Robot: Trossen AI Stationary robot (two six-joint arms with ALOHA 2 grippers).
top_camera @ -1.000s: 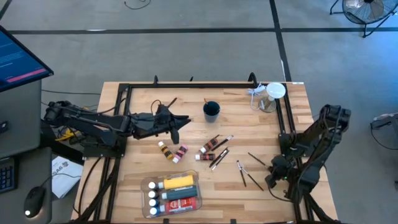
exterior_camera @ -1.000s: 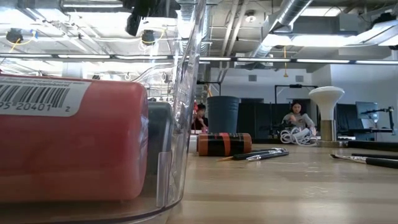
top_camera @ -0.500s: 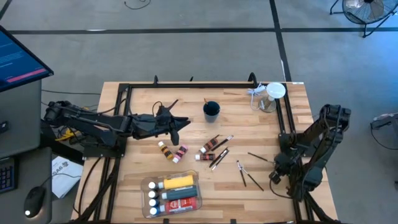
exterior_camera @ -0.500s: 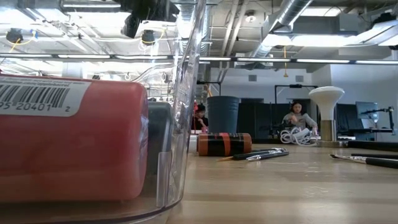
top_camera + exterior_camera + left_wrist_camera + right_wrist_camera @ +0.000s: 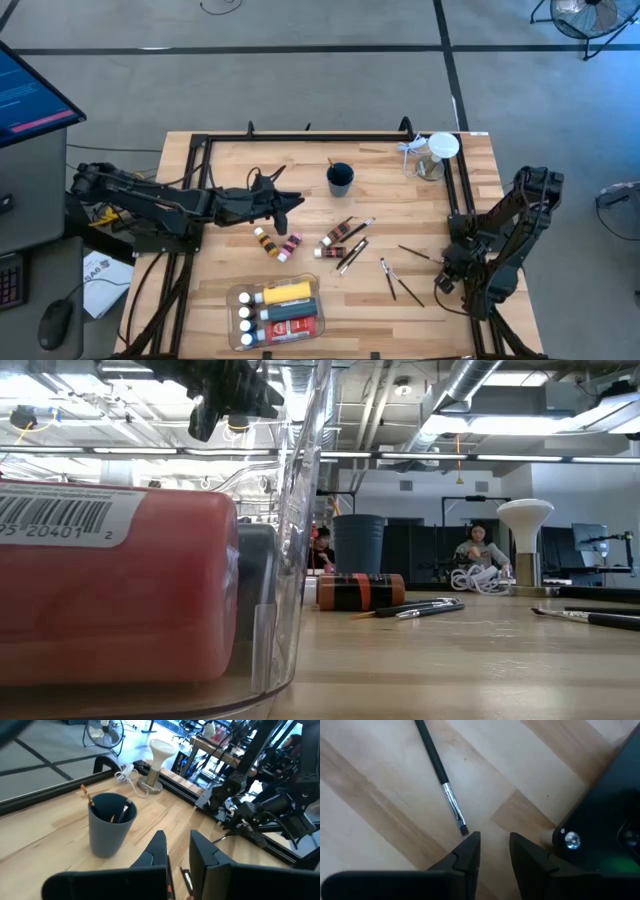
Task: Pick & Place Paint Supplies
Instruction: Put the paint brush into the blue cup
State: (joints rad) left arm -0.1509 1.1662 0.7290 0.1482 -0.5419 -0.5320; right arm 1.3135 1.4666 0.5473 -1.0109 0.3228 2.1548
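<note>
Left gripper (image 5: 296, 201) dipped slightly, fingers narrowly apart, empty; right gripper (image 5: 494, 851) likewise over brush (image 5: 440, 776).

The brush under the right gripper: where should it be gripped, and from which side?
Grip the brush on its dark handle just above the metal ferrule, coming straight down. It lies flat on the table, so the right gripper fingers should straddle it across its length.

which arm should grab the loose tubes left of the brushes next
Left. The left gripper hangs just above the two small tubes mid-table, while the right gripper sits low by the table's right edge, nearer the loose brushes.
</note>
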